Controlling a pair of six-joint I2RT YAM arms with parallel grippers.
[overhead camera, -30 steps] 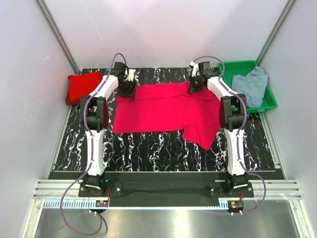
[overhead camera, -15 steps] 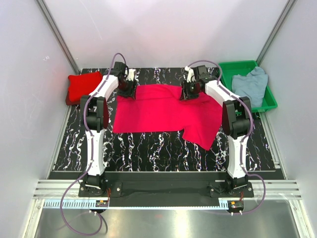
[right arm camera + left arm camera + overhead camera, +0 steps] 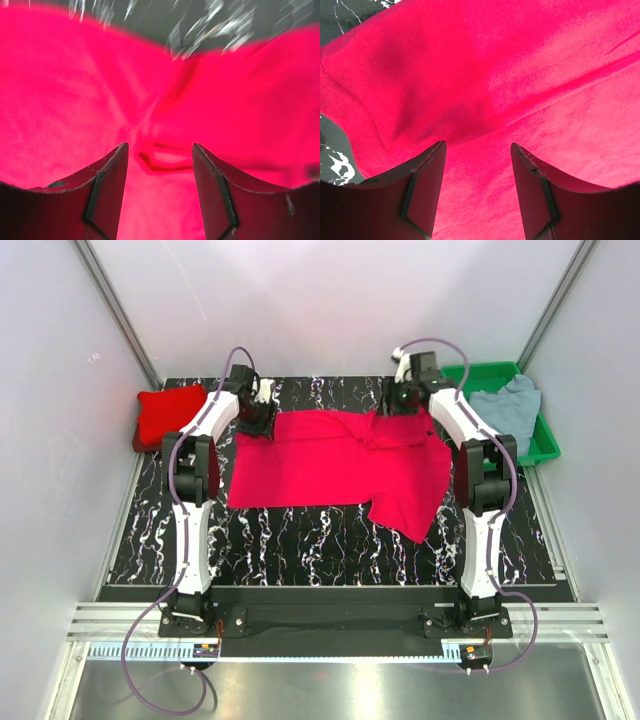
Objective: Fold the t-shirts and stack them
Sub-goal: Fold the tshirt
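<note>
One crimson t-shirt (image 3: 330, 465) lies spread on the black marbled table (image 3: 300, 540), with a sleeve trailing toward the front right and a rumpled fold near its far right edge. My left gripper (image 3: 256, 418) hangs over the shirt's far left corner, and its open jaws (image 3: 477, 147) frame only red cloth (image 3: 510, 75). Over the far right edge, my right gripper (image 3: 400, 405) is also open (image 3: 160, 147), just above a small crease in the cloth (image 3: 165, 162). Another red t-shirt (image 3: 168, 412) sits folded at the far left. A pale grey-blue t-shirt (image 3: 508, 410) lies crumpled at the far right.
The grey-blue shirt rests in a green plastic tray (image 3: 545, 445) at the table's far right corner. White walls close in the table on three sides. Bare tabletop shows in front of the spread shirt.
My right gripper has opened and let go of the shirt's far right edge after carrying it a little inward, then lifted up. The left arm has not moved.
</note>
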